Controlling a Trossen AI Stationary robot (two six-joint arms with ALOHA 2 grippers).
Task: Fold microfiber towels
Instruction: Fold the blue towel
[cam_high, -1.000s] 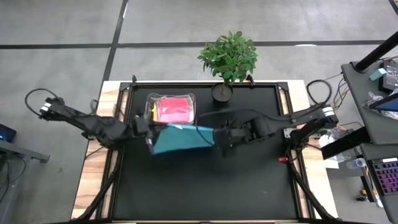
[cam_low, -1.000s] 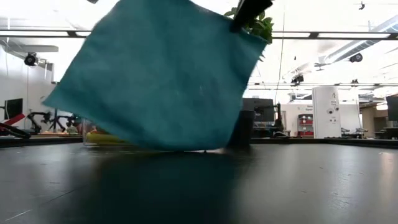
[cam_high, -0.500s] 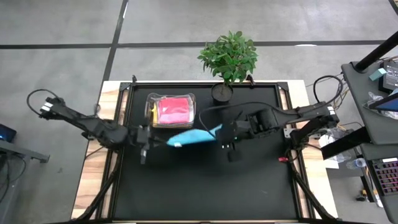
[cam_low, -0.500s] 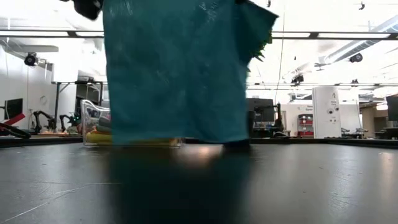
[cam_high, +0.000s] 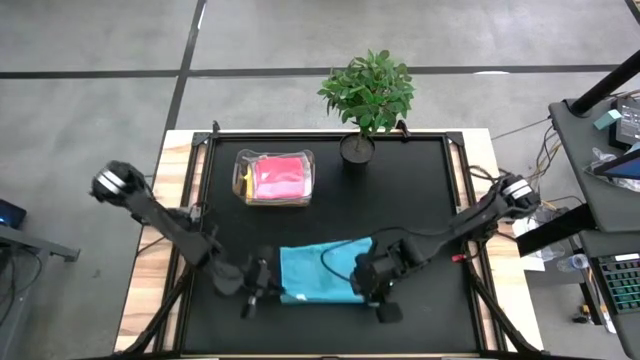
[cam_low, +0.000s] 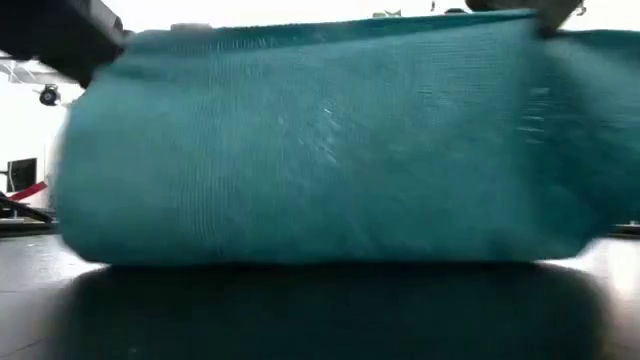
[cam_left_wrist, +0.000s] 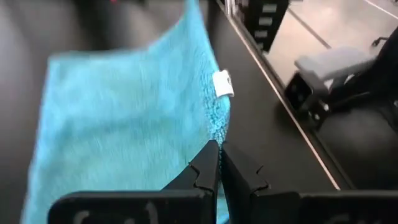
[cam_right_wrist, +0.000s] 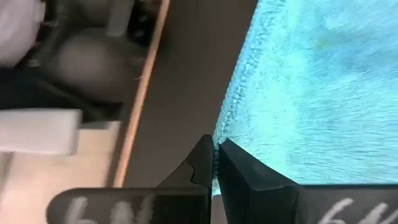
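A teal microfiber towel (cam_high: 320, 270) is stretched between my two grippers near the table's front edge. It fills the low view (cam_low: 320, 150) as a wide band, and its lower edge comes down close to the table. My left gripper (cam_high: 264, 291) is shut at its near left corner. My right gripper (cam_high: 373, 288) is shut at its near right corner. From the grippers the towel runs away toward the far edge. A white label (cam_left_wrist: 222, 84) sits on its near hem. A pink towel (cam_high: 278, 176) lies in the clear box (cam_high: 244, 182). My left gripper pinches the teal towel's near hem (cam_left_wrist: 217, 129) between its two fingers, just below the white label and near the towel's near corner. The fingers slant down from the table's left. The held edge is up off the table. My right gripper pinches the towel's stitched near hem (cam_right_wrist: 224, 134) between its two fingertips, at the near right corner. The fingers slant down from the table's right and lie across the hem. The towel spreads away from them, drawn fairly flat toward the other gripper.
The clear box stands at the far left of the black mat. A potted plant (cam_high: 366, 95) stands at the far edge, right of the box. The mat's bare middle (cam_high: 400, 200) lies between the towel and the box.
Both grippers have come down and toward the table's near edge, tipping as they went, and have stayed shut on the towel. The teal towel, which hung upright near the box, now lies stretched out wide near the front edge.
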